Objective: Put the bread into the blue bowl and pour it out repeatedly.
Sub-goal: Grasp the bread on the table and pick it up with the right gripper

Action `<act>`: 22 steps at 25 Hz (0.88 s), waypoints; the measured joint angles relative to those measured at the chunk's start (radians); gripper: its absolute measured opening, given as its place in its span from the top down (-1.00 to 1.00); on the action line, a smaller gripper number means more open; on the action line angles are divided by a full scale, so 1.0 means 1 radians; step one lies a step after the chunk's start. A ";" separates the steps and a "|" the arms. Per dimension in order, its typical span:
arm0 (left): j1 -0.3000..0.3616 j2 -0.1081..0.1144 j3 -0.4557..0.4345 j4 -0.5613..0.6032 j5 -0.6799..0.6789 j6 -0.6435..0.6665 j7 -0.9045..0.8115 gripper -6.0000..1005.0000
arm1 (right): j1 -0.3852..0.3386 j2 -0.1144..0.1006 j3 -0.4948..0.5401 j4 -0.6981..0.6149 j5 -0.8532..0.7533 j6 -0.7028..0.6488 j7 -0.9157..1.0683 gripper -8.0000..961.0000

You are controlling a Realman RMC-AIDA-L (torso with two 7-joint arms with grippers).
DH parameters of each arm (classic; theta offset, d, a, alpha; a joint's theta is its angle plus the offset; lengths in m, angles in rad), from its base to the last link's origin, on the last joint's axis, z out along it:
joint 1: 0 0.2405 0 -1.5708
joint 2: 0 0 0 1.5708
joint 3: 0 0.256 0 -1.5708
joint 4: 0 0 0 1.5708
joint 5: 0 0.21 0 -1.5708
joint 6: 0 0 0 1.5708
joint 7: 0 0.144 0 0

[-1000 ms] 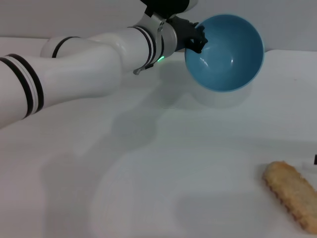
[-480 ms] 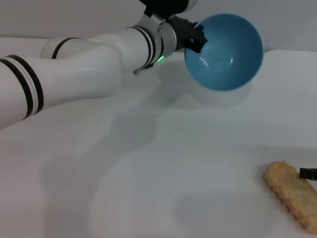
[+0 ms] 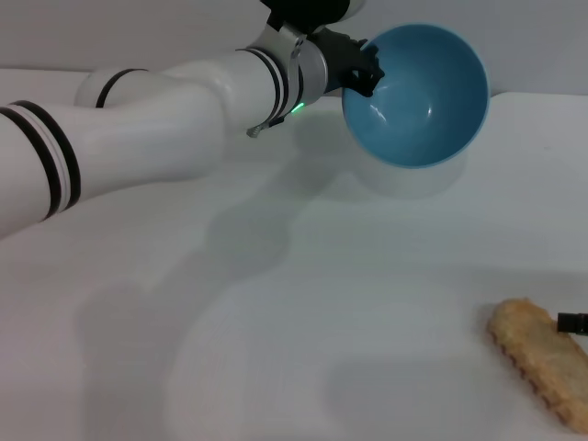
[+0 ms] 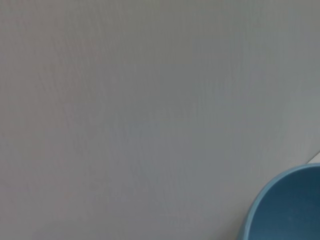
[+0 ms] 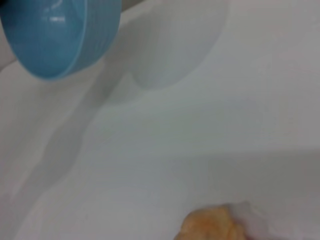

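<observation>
Bread (image 3: 539,369) lay underside-up at the table's (image 3: 303,331) near right, its long axis running toward the near right corner, well apart from the tilted, empty blue bowl (image 3: 415,96). The left gripper (image 3: 366,72) pinched the bowl's rim; the right gripper (image 3: 571,322) was just beside the loaf, finger spread impossible to tell.

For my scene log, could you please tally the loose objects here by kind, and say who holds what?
Blue bowl: 1, empty, tilted, held at its rim by the left gripper
Bread: 1, lying on the white table, with the right gripper just beside it
Total: 2
</observation>
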 joint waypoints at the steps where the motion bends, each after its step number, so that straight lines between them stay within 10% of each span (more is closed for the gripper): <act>1: -0.002 0.000 0.000 0.000 0.000 0.000 0.000 0.99 | 0.005 0.002 -0.018 0.008 -0.006 0.015 0.000 -0.06; 22: 0.000 -0.001 0.000 0.001 0.000 0.001 0.000 0.99 | 0.056 0.020 -0.165 0.049 -0.022 0.080 0.007 0.23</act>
